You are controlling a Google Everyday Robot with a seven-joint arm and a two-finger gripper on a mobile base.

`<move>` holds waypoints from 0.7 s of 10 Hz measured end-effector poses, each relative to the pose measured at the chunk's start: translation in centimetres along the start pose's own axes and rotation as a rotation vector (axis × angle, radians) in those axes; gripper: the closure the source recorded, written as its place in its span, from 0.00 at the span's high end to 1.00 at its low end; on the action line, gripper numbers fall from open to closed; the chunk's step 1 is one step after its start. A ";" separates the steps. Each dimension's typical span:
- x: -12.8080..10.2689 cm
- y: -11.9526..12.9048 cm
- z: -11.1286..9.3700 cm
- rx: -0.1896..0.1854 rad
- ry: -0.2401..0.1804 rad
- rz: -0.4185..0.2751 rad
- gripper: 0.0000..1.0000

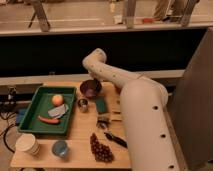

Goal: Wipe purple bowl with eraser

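- The gripper (96,86) is low over the back of the wooden surface (82,135), at the far rim of the purple bowl (90,88); the white arm (135,95) hides its tip.
- A small metal cup (82,104) stands just in front of the bowl, beside a dark green eraser (101,105).
- A green tray (30,120) by the left edge holds an orange fruit (57,99), a grey cloth (59,111) and a red-orange carrot-like piece (48,120).
- Near the front edge: a paper cup (27,145) at the left corner, a blue cup (60,148), dark grapes (100,148) and a black-handled tool (114,138).
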 end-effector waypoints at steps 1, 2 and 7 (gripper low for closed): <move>0.3 -0.5 0.7 0.004 0.004 -0.001 0.00; 0.2 -1.0 1.2 0.012 0.001 -0.006 0.00; -1.7 -4.0 1.6 0.074 -0.052 -0.079 0.00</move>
